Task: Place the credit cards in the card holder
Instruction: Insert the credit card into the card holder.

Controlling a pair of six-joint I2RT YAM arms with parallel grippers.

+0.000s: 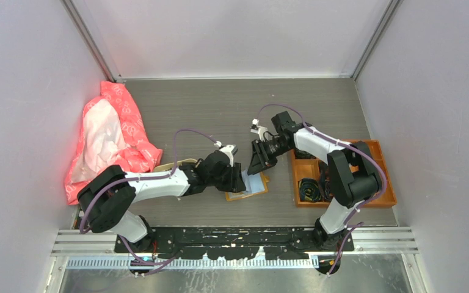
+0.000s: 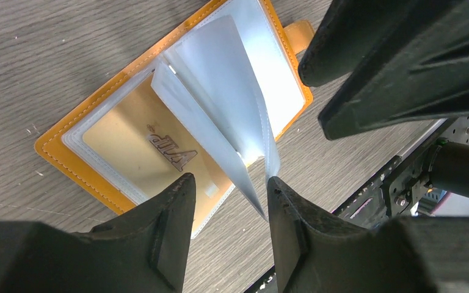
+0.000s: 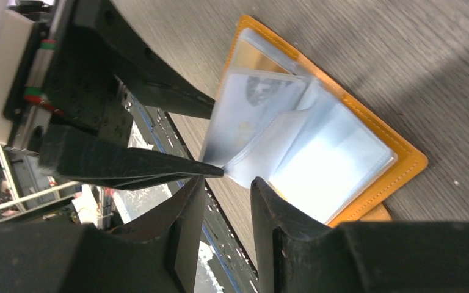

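Card holder (image 2: 52,149) lies splayed open on the table (image 2: 36,49) between the arms, light and floppy, its slick clear sleeves (image 2: 220,79) best pinched at a free edge; left gripper (image 2: 229,180) and right gripper (image 3: 227,183) both part-open at a raised sleeve's edge, not clamped.

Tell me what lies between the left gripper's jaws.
The jaws of the left gripper stand parted around the corner of a lifted clear sleeve of the open card holder; the left wrist view shows it.

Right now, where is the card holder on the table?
In the top view the card holder lies open near the middle of the table, left of the orange box, under the left end effector and the right end effector.
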